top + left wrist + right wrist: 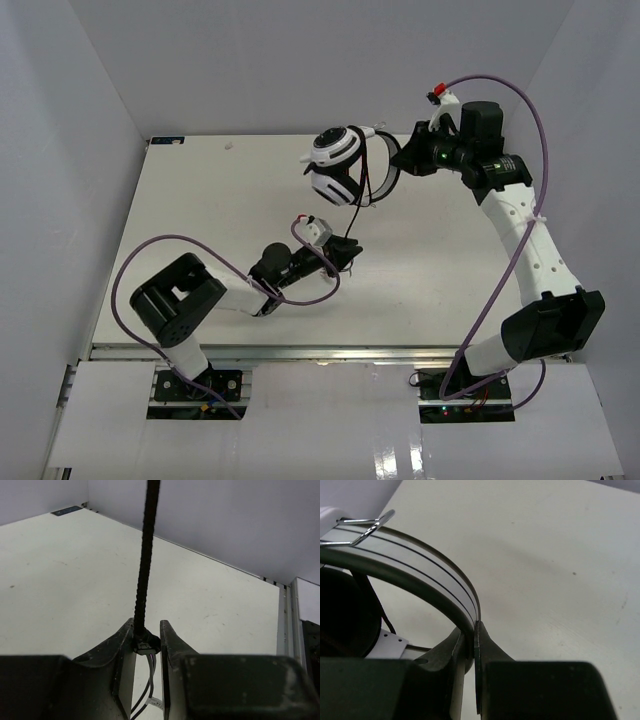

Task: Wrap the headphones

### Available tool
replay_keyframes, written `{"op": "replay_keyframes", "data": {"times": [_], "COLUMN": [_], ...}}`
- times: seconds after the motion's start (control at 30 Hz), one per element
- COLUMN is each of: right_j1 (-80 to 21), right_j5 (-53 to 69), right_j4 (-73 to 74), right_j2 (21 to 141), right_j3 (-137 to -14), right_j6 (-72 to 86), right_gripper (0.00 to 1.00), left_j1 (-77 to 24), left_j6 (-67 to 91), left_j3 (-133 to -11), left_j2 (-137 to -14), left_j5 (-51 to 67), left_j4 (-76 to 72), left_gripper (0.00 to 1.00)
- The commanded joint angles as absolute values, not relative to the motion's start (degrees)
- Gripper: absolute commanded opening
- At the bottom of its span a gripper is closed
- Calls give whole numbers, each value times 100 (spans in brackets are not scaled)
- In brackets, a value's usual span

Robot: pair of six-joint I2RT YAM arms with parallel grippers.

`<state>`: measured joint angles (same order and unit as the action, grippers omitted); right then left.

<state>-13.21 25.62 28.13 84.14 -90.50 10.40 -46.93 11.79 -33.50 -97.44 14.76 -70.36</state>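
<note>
As right pincer (471,632) clamps headband (427,562), ribbed cord (145,570)

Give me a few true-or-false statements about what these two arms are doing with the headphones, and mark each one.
1. The right end effector is clamped on the headband. True.
2. The left end effector is open and holds nothing. False: it is shut on the thin black cord.
3. The cord runs straight and taut away from the left end effector. True.
4. The headphones lie flat on the table. False: they hang from the right end effector, raised off the table.
</note>
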Motion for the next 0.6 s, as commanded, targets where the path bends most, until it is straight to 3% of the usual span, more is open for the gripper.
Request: {"op": "replay_keyframes", "data": {"times": [0.0, 0.17, 0.3, 0.47, 0.57], "right_j1": [-1318, -1336, -1413, -1708, -1815], "right_j5": [4992, 5101, 4279, 2907, 2770], "right_j4": [2262, 4099, 5047, 4731, 4436], "right_j2": [7797, 7812, 7904, 7760, 7823], "right_j3": [-9141, -9558, -9691, -8665, -8257], "right_j6": [-165, -2728, -3943, -4359, -4283], "right_gripper": [8, 8, 8, 8, 8], "left_j1": [-4328, -3782, -3680, -3429, -3362], "left_j6": [433, -261, -1774, -2514, -2716], "left_j3": [-3257, -3425, -3865, -3891, -3981], "left_j2": [-9050, -8364, -7851, -7671, -7882], "left_j5": [2503, 3501, 3566, 3402, 3477], "left_j4": [-6414, -4795, -2541, -1436, -1130], "left_gripper": [9, 10, 10, 12, 14]}}
